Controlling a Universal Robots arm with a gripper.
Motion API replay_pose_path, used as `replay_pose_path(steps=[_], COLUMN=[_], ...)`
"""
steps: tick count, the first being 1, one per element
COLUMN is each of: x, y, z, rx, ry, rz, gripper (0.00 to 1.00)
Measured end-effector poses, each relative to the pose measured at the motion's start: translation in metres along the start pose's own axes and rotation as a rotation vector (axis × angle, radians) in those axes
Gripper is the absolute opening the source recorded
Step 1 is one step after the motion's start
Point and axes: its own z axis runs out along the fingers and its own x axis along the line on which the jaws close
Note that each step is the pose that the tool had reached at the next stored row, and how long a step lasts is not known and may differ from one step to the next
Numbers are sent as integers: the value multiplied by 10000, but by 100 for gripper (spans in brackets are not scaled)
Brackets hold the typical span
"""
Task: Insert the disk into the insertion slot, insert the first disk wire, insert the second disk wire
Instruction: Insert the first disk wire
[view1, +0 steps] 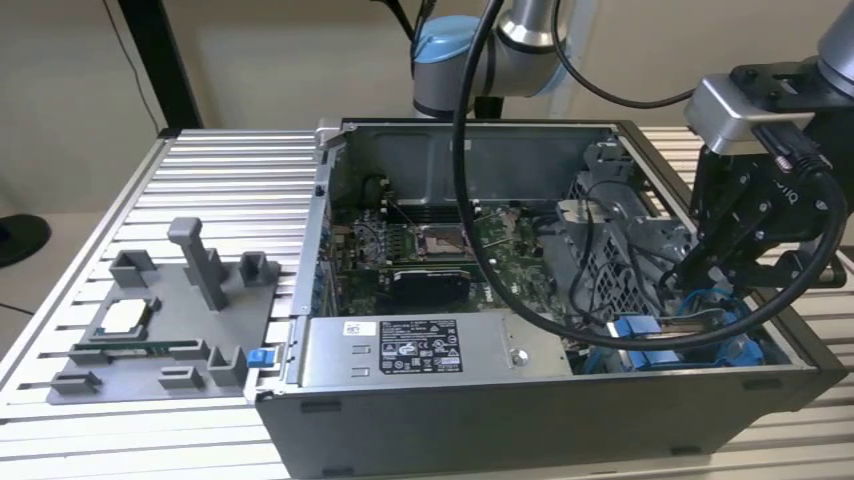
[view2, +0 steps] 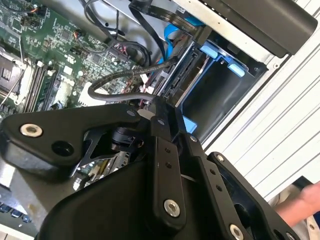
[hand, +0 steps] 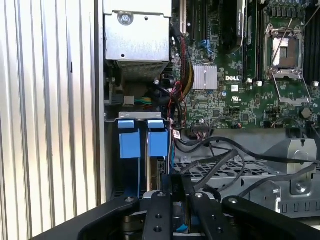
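The black two-fingered gripper (view2: 156, 109) hangs low inside the open dark-grey computer case (view1: 534, 420), at the corner on the exterior view's right. Its tips sit just above the insertion slot (hand: 130, 145), a sheet-metal bay with bright blue plastic rails and tabs. The jaws are drawn together, pads all but meeting, and I can make out nothing between them. The disk (view2: 182, 75), a flat rectangular hard drive in a blue carrier frame, appears to be seated in that bay on edge, beside a compartment that looks unoccupied. Only its narrow metal edge and dark connector end show clearly. Its long axis seems to run down into the bay, away from the case's open side, with the connector end facing up toward the gripper and its broad faces upright. I judge it rigid and fairly dense for its size, with a smooth label face that offers little grip and internals that would not tolerate a knock. The sensible hold is across the thin dimension on the plastic carrier's edges, clear of the connector pins. Loose black cables (hand: 225, 155) cross over the green motherboard (hand: 225, 100) close by, near enough to snag.
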Motion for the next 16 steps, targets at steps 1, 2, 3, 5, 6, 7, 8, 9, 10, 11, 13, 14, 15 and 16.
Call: replay_pose_path(steps=[1, 2, 3, 5, 6, 7, 8, 9, 10, 11, 13, 14, 15, 16], x=[0, 0, 1, 3, 6, 9, 13, 15, 18, 20, 25, 27, 29, 31], y=[0, 0, -2, -18, -30, -42, -54, -69, -87, -106, -140, -155, -170, -183], z=[0, 0, 3, 18, 28, 39, 51, 64, 78, 91, 119, 131, 142, 151], rx=[0, 0, -8, -48, -72, -89, -105, -115, -124, -135, -161, -181, -207, -241], ry=[-1, 0, 2, 0, 2, 2, 2, 3, 2, 4, 4, 5, 6, 8], rz=[1, 1, 3, 7, 12, 16, 20, 23, 26, 29, 35, 38, 44, 49], gripper=[0, 0, 0, 0, 0, 0, 0, 0, 0, 0, 0, 0, 0, 0])
